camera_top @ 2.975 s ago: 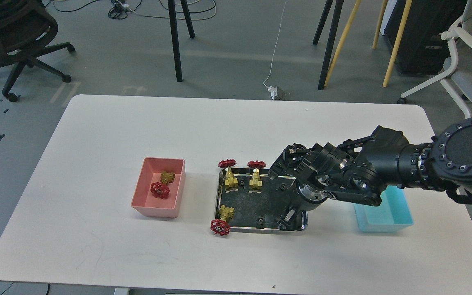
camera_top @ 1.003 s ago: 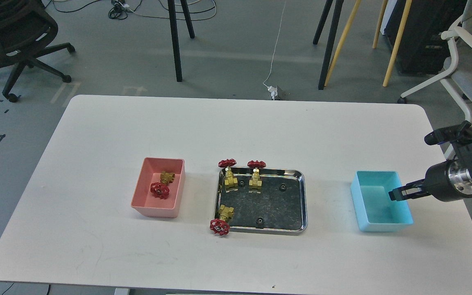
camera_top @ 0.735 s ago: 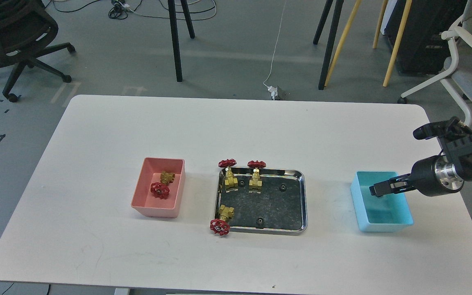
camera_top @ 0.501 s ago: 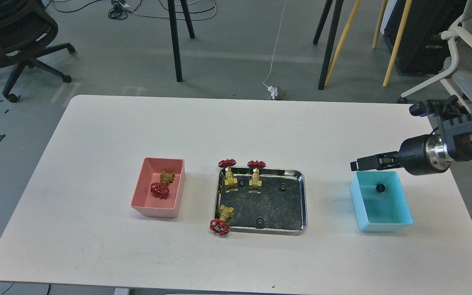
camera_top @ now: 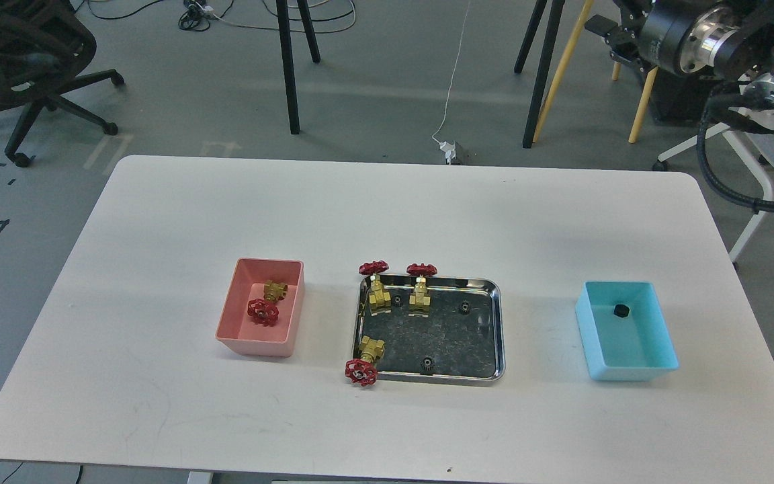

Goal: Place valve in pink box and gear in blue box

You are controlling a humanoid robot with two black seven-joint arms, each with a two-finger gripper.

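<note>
The pink box (camera_top: 227, 316) sits left of centre and holds one valve (camera_top: 263, 312) with a red handwheel. The blue box (camera_top: 656, 336) sits at the right and holds one black gear (camera_top: 621, 310). Three more valves stand in the steel tray: two at its back edge (camera_top: 375, 286) (camera_top: 420, 286) and one at its front left corner (camera_top: 363, 363). Three gears lie in the tray (camera_top: 397, 300) (camera_top: 465, 308) (camera_top: 427, 364). My right gripper (camera_top: 605, 30) is raised high at the top right, far from the table, and its fingers cannot be told apart. My left gripper is out of view.
The shiny steel tray (camera_top: 500, 329) lies at the table's centre between the two boxes. The white table (camera_top: 387, 215) carries nothing else. Chairs, stand legs and cables are on the floor behind it.
My right gripper left the blue box, rose, and swung up to the top right. A gear now lies in the blue box. Valves and the other gears have not moved.
</note>
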